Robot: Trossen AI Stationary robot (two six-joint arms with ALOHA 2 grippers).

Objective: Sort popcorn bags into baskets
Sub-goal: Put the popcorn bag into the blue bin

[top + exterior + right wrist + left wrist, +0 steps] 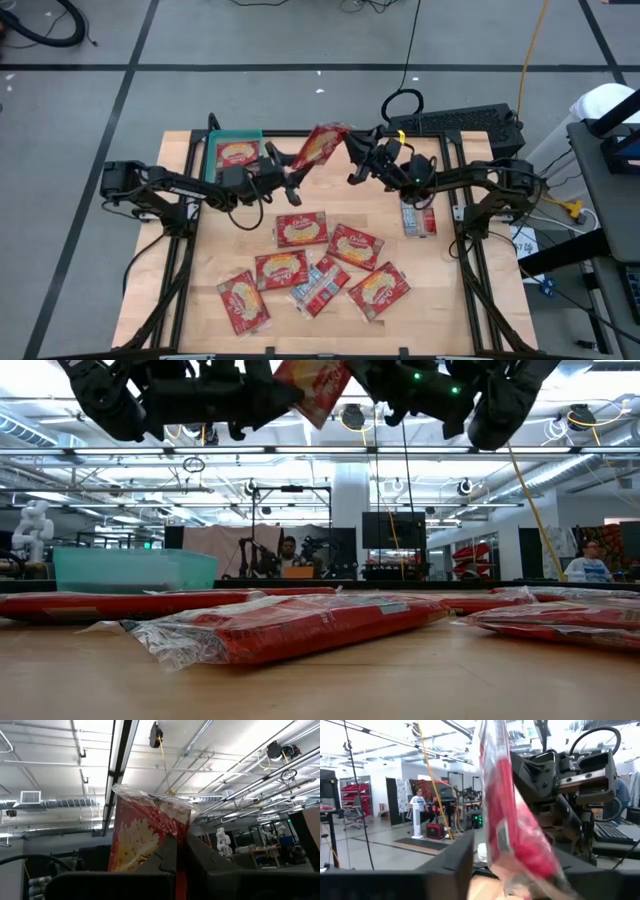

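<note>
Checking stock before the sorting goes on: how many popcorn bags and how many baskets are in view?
Popcorn bags: 9
Teal tray: 1
Total: 10

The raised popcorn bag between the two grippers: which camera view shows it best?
The high view: the raised popcorn bag shows whole between left gripper and right gripper. Low view crops it; the wrist views see it close, partly hidden.
</note>
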